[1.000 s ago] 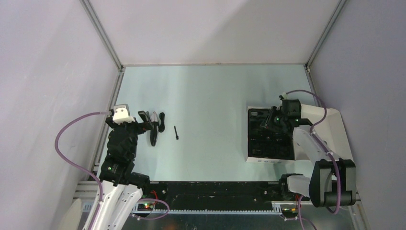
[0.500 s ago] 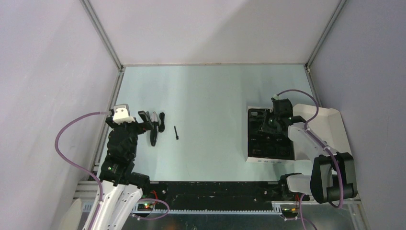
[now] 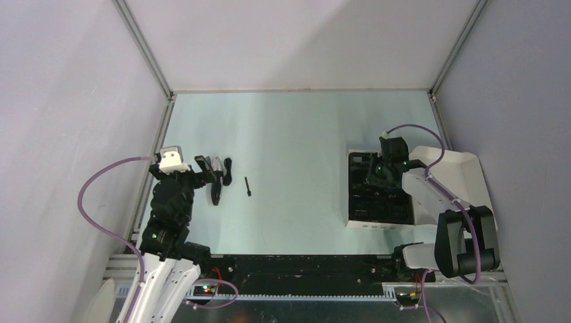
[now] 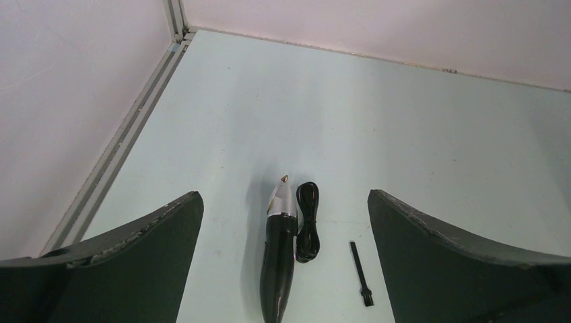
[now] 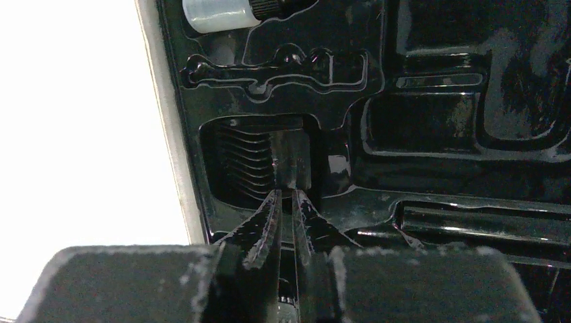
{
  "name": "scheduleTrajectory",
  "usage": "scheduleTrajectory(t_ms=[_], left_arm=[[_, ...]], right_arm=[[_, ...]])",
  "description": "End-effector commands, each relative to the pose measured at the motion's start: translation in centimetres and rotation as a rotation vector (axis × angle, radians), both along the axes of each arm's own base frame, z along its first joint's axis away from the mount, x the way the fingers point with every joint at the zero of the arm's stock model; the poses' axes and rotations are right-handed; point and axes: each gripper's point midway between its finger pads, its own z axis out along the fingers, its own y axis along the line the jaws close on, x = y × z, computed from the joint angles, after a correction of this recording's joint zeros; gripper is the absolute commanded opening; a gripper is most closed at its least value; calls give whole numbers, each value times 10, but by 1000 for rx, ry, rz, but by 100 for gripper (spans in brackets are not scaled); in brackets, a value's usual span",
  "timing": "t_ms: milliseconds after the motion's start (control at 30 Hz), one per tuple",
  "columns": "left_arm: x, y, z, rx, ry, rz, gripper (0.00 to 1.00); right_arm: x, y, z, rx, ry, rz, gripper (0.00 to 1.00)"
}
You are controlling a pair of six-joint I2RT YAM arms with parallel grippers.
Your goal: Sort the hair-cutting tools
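Sorting looks partly done. Clipper, coiled cord and thin brush lie side by side on the counter, left of the top view. The white box at right holds more. Left end effector hovers over them, fingers wide apart, empty. Right end effector is nearly together, close to a toothed comb attachment seated in the black insert. Clipper: glossy black, tapered silvery tip.

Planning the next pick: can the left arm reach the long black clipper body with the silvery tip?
Probably yes: the left gripper is open and the clipper body lies uncovered just ahead between its fingers. Only the coiled black cord close beside it might get caught.
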Motion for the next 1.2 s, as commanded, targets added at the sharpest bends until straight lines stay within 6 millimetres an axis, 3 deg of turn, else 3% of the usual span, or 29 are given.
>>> scheduleTrajectory(t_ms=[0, 200, 433, 767, 967, 1067, 1167], left_arm=[[4, -2, 4, 10, -19, -11, 100], [3, -3, 4, 7, -22, -15, 100], [3, -3, 5, 7, -26, -17, 100], [5, -8, 3, 9, -14, -42, 100], [8, -10, -4, 15, 30, -50, 100], [12, -12, -7, 6, 76, -49, 100], [18, -16, -24, -22, 175, -36, 100]], right_arm=[[11, 0, 33, -16, -89, 10, 16], [23, 1, 51, -9, -149, 5, 25], [38, 6, 36, -6, -123, 12, 27], [35, 12, 12, 5, -51, 48, 27], [31, 14, 36, 22, -104, 66, 31], [25, 15, 59, 32, -161, 76, 40], [18, 22, 79, 42, -213, 100, 46]])
